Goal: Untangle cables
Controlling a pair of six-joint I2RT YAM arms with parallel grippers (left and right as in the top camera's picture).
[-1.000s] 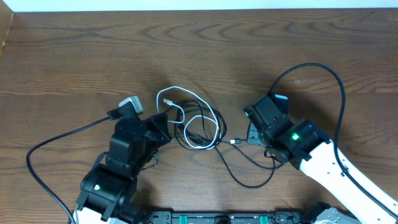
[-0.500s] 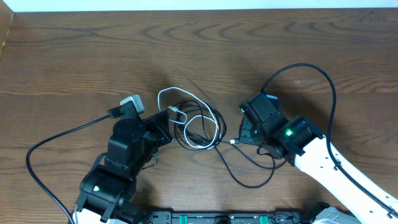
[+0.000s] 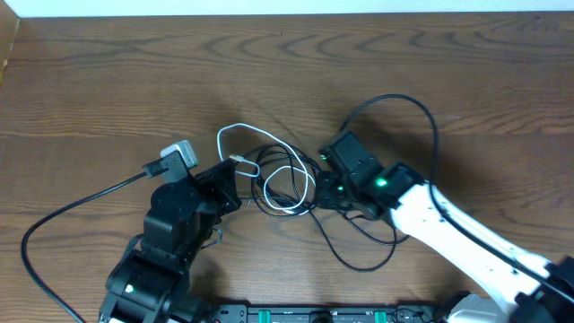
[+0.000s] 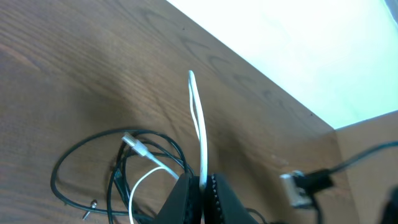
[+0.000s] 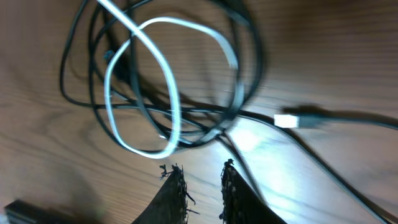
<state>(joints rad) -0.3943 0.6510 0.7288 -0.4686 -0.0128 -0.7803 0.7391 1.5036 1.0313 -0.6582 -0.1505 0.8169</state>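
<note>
The cables lie in one tangle mid-table. The white cable (image 3: pixel 235 133) loops up and left out of it, and my left gripper (image 3: pixel 233 182) is shut on it. In the left wrist view the white cable (image 4: pixel 199 124) rises straight from the closed left gripper (image 4: pixel 203 185), with its silver plug (image 4: pixel 132 142) lying among the black cables (image 4: pixel 74 163). The black cables (image 3: pixel 289 172) coil round the white loop, and one trails toward the near edge (image 3: pixel 359 266). My right gripper (image 3: pixel 326 191) is at the tangle's right side. The right gripper (image 5: pixel 202 177) is open over the black cables (image 5: pixel 239 93).
Thick black arm wires curve over the table, one at the left (image 3: pixel 81 199) and one arching behind the right arm (image 3: pixel 408 100). A black cable's pale plug (image 5: pixel 291 119) lies right of the tangle. The wooden table (image 3: pixel 108 81) ends at a white wall along the far side.
The right arm has swung left up to the tangle and its jaws have parted. The left gripper has shifted slightly left, drawing the white loop with it.
</note>
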